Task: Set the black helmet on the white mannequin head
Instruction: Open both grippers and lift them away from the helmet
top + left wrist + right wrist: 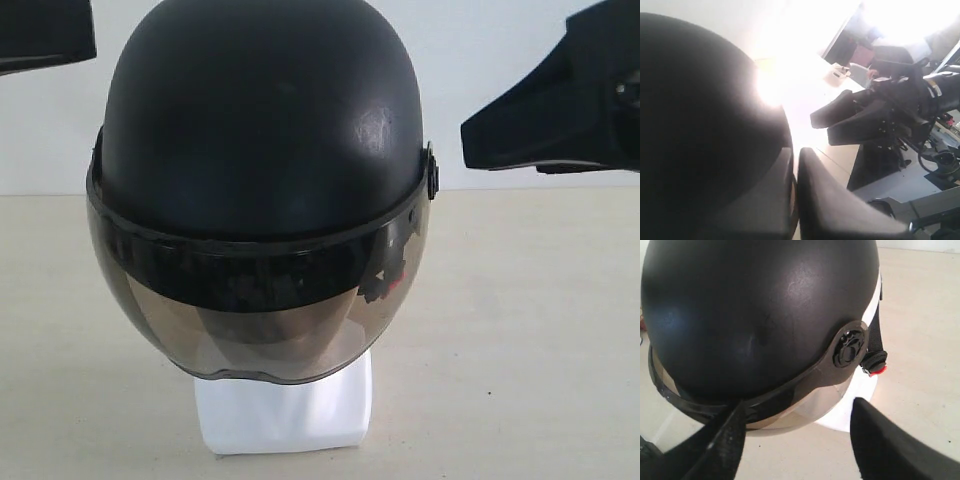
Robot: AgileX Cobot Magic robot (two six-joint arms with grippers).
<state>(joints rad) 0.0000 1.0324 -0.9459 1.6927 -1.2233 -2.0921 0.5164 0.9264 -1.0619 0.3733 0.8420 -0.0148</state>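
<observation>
The black helmet (260, 110) sits over the white mannequin head, its smoky visor (260, 320) down over the face. Only the head's white base (285, 410) shows clearly below the visor. A red buckle (880, 370) hangs on the strap at the helmet's side. My left gripper (797, 155) is shut with nothing in it, close beside the helmet's shell (695, 125); the exterior view shows only a corner of it (45, 35), at upper left. My right gripper (800, 407) is open, hovering off the helmet's (755, 305) side and touching nothing; it (545, 115) appears at upper right.
The head stands on a beige table (520, 330) in front of a white wall (470, 50). The left wrist view shows the table's far edge (855, 165) with stands and cables (935, 160) beyond it, under strong glare.
</observation>
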